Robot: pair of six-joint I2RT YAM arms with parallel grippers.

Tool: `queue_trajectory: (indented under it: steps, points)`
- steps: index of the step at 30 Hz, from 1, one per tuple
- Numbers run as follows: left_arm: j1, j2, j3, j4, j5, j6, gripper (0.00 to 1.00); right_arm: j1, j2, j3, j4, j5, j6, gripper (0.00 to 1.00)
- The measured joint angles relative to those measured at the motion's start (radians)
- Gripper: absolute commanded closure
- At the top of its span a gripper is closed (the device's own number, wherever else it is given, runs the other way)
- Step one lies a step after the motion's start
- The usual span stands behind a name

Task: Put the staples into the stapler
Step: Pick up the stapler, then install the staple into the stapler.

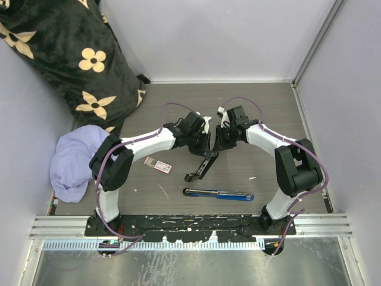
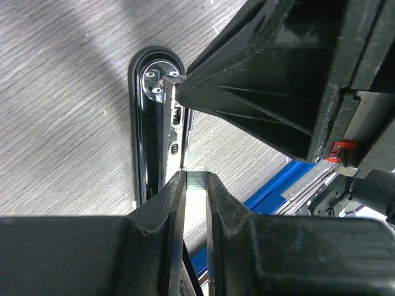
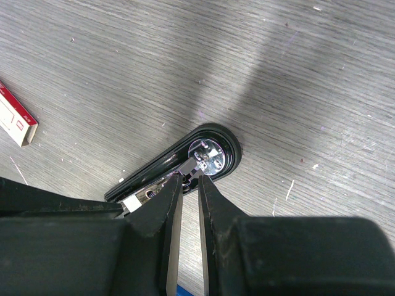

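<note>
The black stapler (image 1: 202,165) lies open in the middle of the table, its base and shiny anvil (image 2: 157,80) facing up. My left gripper (image 2: 196,179) is shut on a short silvery strip of staples (image 2: 196,180), held just above the stapler's metal channel. My right gripper (image 3: 190,172) is shut on the front end of the stapler's magazine (image 3: 199,166), beside the anvil (image 3: 207,154). From above, the two grippers meet nose to nose, left (image 1: 205,138) and right (image 1: 221,138). The white and red staples box (image 1: 158,165) lies on the table left of the stapler, apart from both grippers.
A blue stapler (image 1: 218,194) lies nearer the arm bases, in front of the black one. A black flowered pillow (image 1: 71,53) fills the far left corner, with a lilac cloth (image 1: 74,161) below it. Grey walls close the left, back and right sides.
</note>
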State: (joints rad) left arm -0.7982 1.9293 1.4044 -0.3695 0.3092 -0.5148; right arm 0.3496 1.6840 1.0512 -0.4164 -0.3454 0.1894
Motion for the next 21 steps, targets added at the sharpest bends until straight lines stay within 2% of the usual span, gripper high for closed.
queue_trajectory:
  steps: [21]
  points:
    - [-0.014,0.0,0.002,-0.001,-0.026,0.059,0.83,0.0,0.0,0.0,0.0,0.0,0.0,0.8]
